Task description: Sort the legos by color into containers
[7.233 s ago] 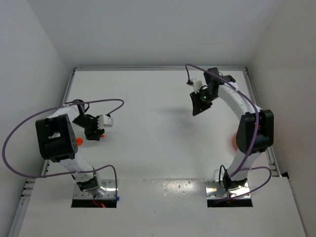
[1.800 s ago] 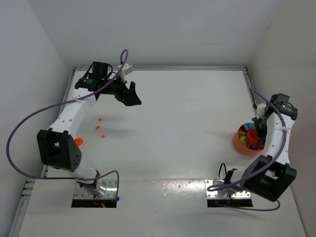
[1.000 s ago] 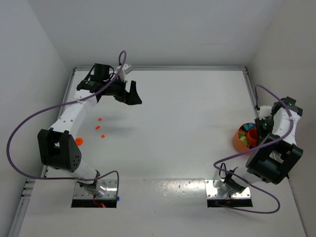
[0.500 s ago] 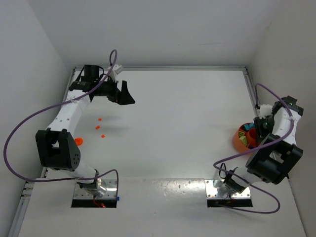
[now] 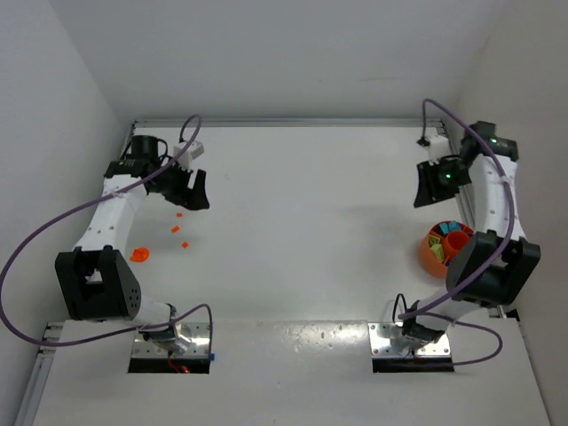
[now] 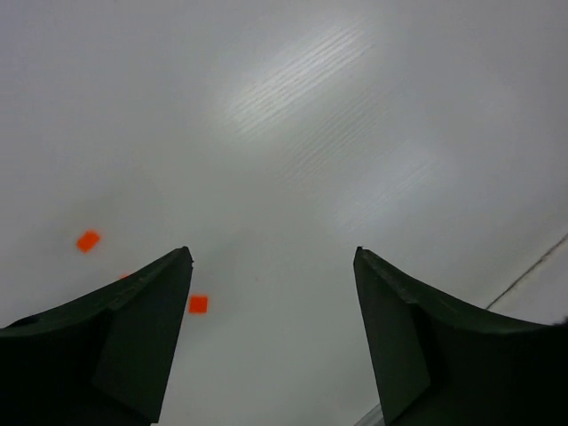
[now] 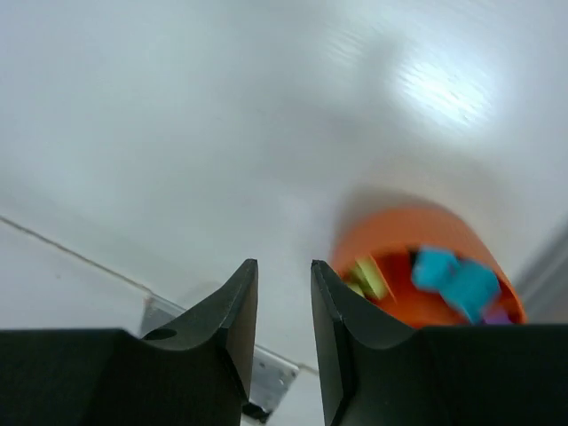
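Round orange bowl point(image 5: 425, 252) upright at the right edge of the table, about midway between near and far. Inside, a round central cup point(image 5: 457, 240) ringed by divided compartments. In the compartments, cyan bricks point(image 7: 448, 275), a lime green brick point(image 7: 368, 277) and a sliver of purple point(image 7: 497, 313), all blurred in the wrist view. Well apart on the left side, three tiny orange bricks point(image 5: 177, 214) loose on the table, spaced in a short near-far line. Slightly nearer and further left, a larger flat orange piece point(image 5: 139, 255).
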